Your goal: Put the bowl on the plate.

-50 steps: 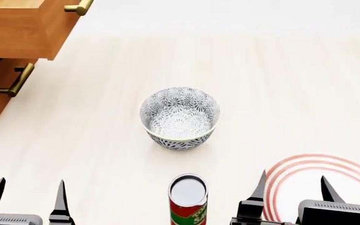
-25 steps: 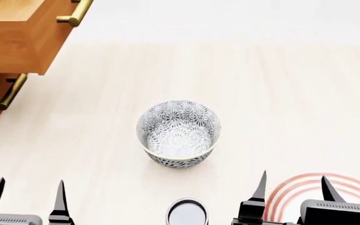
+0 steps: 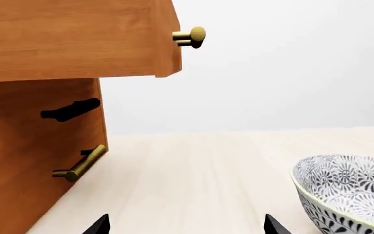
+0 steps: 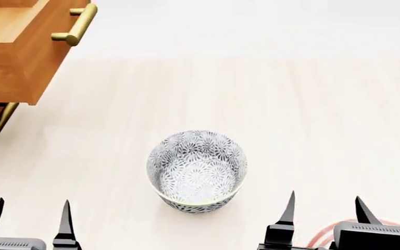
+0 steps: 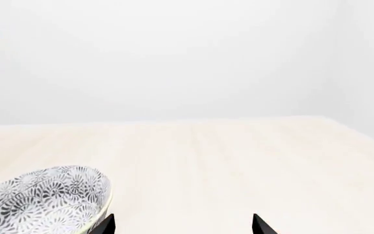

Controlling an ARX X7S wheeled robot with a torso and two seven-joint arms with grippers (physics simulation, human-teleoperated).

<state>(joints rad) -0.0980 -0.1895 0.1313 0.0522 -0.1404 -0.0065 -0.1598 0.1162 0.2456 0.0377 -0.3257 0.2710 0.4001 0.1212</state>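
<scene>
Bowl [image 4: 196, 171]: upright on the pale wooden floor [image 4: 290, 114], between the two grippers, held by neither.
Plate [image 4: 322, 235]: only a sliver of red rings shows, at the right gripper's base, apart from the bowl.
Left gripper [image 4: 27, 214]: fingers spread wide, empty.
Right gripper [image 4: 323, 208]: fingers spread wide, empty.
Wooden drawer [image 4: 19, 44]: pulled out at far left, brass handle [image 4: 75, 25] facing the floor space.

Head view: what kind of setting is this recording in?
Probably a simulated kitchen or dining corner: a pale wood surface, a wooden cabinet with an open drawer and brass handles, and tableware, a patterned bowl and a red-ringed plate's edge.
</scene>
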